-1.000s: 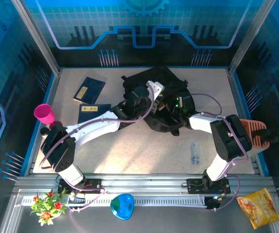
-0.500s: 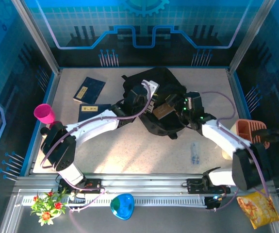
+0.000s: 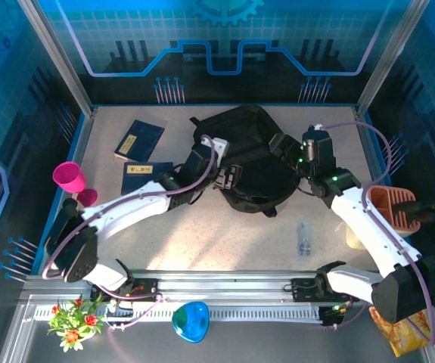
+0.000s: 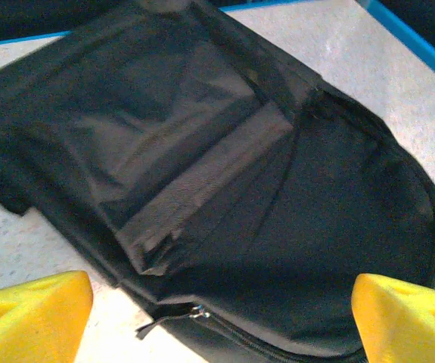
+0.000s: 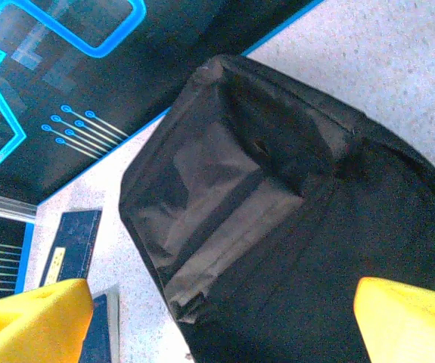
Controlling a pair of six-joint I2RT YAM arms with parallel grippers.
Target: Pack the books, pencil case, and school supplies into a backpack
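Black fabric of the backpack (image 3: pixel 251 155) lies flat in the upper middle of the frame on the speckled surface (image 3: pixel 225 234). The left pincer (image 3: pixel 226 178) hangs over its lower-left edge, yellow fingertips (image 4: pixel 28 314) spread wide apart with nothing held between them. The right pincer (image 3: pixel 281 144) sits at the bag's right edge, likewise spread and empty. Two navy books (image 3: pixel 139 140) lie left of the backpack, apart from both pincers.
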